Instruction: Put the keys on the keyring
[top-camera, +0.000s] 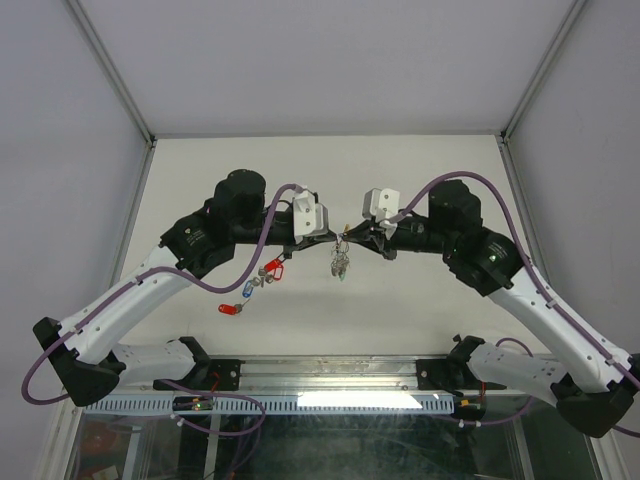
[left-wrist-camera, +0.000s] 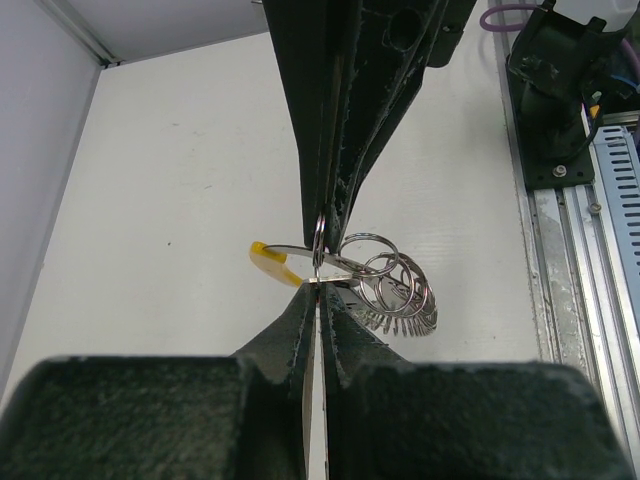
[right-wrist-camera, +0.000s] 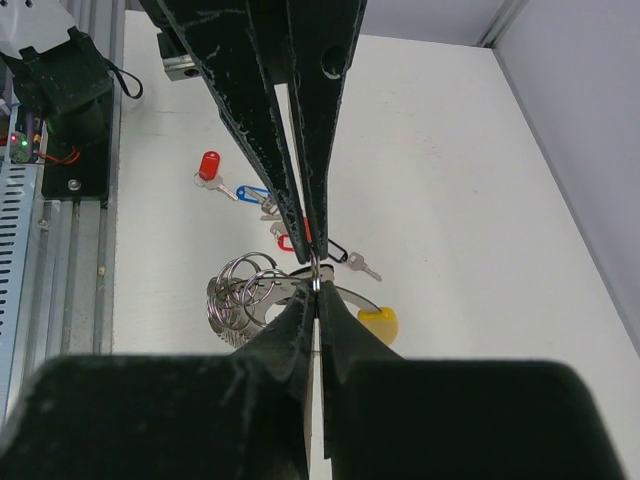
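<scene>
The white table (top-camera: 420, 170) fills the middle of the top view, and the left arm (top-camera: 150, 285) and right arm (top-camera: 545, 300) reach in from the lower corners to meet nose to nose at its centre. The left gripper (left-wrist-camera: 318, 292) rises from the bottom edge of its own wrist view, jaws pressed together with no gap. The right gripper (right-wrist-camera: 316, 300) does the same in its own view, also pinched tight. Each one sees the other coming down from the top of the frame, tip against tip. Between the two sets of tips stands the keyring (left-wrist-camera: 318, 245), a thin wire loop lifted off the table and clamped at opposite edges by both grippers. A bunch of smaller rings (left-wrist-camera: 395, 285) hangs from it to the right of centre in the left wrist view, and a yellow-tagged key (left-wrist-camera: 272, 258) sticks out to the left. The other keys (top-camera: 250, 288) lie loose on the table left of centre in the top view, with red and blue tags, well apart from the grippers.
</scene>
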